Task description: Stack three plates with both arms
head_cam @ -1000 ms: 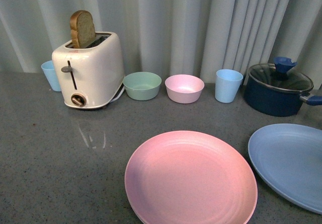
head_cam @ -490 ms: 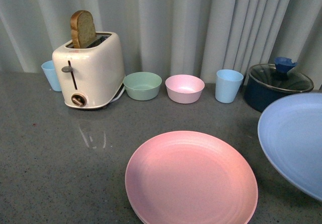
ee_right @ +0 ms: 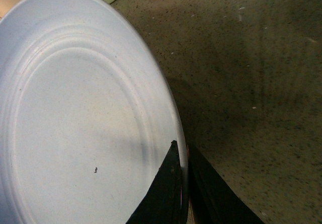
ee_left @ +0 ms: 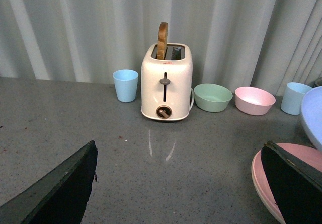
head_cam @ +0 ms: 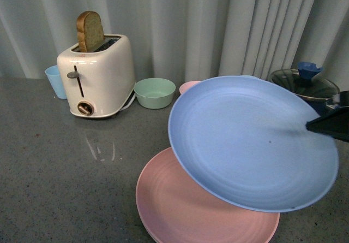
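**Blue plate in my right fingers, over the pink one**

My right gripper [ee_right: 181, 153] is clamped on the rim of the light blue plate [head_cam: 251, 144], one dark finger on its upper face and the other under it. The front view shows only the tip of that gripper, cut off by the right edge of the picture. The plate hangs tilted with its face towards the camera, and it covers the far and right parts of the pink plate [head_cam: 180, 210], which lies flat on the grey countertop [head_cam: 65, 172]. I cannot tell whether the blue plate's low rim touches the pink one.

My left gripper [ee_left: 176, 183] is spread wide and holds nothing. Its two fingers frame the bare counter, and one of them hides part of the pink plate in the left wrist view. Only a sliver of the blue plate enters that view.

At the back stands a cream toaster [head_cam: 101, 76] with a bread slice [head_cam: 90, 31] sticking up from it. A blue cup [head_cam: 54, 81] is half hidden behind it, and a green bowl [head_cam: 154, 92] sits just beside it. The pink bowl [head_cam: 188, 86] shows only a thin edge past the blue plate. The dark pot [head_cam: 302, 84] with its glass lid is partly covered too. A second blue cup [ee_left: 293, 97] shows only in the left wrist view.
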Tool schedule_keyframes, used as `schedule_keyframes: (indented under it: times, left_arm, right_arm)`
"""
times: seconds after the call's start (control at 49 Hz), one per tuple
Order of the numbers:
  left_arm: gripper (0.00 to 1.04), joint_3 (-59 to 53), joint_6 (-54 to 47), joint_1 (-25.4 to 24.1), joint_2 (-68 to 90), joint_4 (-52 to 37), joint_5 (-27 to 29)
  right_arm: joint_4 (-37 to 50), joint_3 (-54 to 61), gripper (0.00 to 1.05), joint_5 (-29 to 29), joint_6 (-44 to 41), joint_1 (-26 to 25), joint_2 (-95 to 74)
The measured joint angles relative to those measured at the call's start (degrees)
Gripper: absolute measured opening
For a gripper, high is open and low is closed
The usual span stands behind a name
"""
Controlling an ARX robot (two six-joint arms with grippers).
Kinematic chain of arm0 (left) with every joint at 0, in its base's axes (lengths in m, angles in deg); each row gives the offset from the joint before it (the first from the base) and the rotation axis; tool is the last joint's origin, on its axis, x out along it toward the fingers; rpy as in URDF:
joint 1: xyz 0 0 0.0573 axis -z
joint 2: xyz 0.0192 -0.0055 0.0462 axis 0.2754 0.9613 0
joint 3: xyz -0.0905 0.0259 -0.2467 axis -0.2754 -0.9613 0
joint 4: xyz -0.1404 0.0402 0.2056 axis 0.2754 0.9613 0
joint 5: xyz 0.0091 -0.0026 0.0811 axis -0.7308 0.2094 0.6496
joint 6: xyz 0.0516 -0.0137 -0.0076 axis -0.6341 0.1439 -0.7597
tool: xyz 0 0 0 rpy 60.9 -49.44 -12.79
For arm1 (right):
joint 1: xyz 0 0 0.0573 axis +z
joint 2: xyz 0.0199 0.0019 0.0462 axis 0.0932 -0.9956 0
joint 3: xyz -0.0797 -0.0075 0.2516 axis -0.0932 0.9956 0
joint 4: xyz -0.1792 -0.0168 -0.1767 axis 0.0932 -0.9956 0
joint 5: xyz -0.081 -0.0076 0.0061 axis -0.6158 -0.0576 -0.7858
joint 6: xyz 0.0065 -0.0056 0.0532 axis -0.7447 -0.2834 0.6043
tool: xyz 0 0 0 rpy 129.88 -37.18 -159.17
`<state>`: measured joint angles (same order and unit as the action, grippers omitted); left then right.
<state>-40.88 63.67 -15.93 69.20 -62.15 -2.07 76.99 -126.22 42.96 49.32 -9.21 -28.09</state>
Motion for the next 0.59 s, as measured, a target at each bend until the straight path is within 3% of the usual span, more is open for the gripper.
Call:
schedule_keyframes:
  times: [0.306,0.592]
  left_arm:
    - [0.98,0.0,0.0,0.0,0.0,0.0,0.0]
    - [0.98,0.0,0.0,0.0,0.0,0.0,0.0]
  right_arm:
    - [0.5,-4.3,0.03,-2.2,2.4,5.9,-8.2]
    - [0.5,-5.5,0.03,-4.0,2.0,8.4,-11.6]
